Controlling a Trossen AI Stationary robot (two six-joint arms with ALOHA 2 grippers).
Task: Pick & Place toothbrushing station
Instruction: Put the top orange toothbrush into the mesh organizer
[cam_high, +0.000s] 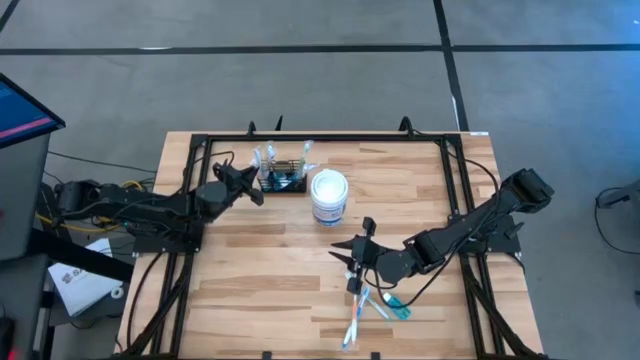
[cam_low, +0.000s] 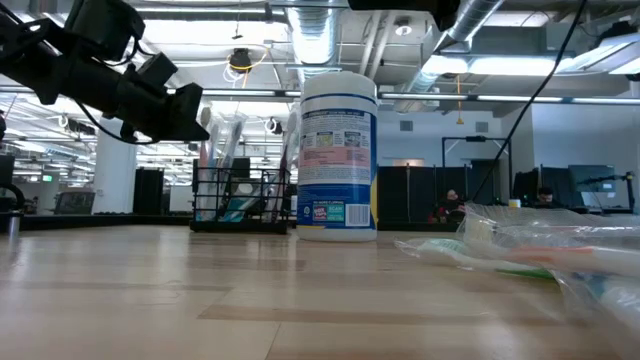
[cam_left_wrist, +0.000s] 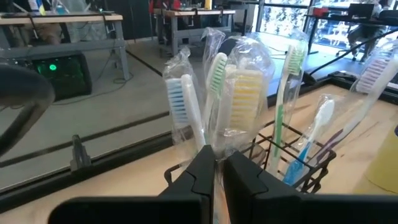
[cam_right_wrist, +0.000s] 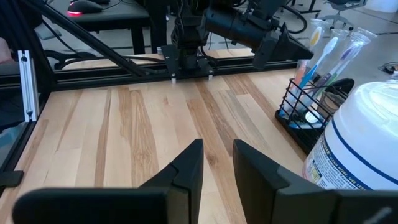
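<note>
The toothbrushing station, a low black wire-mesh rack, stands at the table's far middle with several clear-wrapped toothbrushes upright in it; it also shows in the low view and the right wrist view. My left gripper is at the rack's left end, shut on a toothbrush's plastic wrap. My right gripper is open and empty, over the table right of centre, just beyond a pile of wrapped toothbrushes lying flat. My left gripper pinches only the toothbrush's plastic wrap between its two fingers. The fingers come from the table's left, slanting down, and lie across the wrap. The brush stands upright with its bristle head above the fingers; the fingers hide its lower end.
A round white lidded tub stands just right of the rack, tall in the low view. A black metal frame runs around the table's edges. Bare wood lies at the table's near left.
</note>
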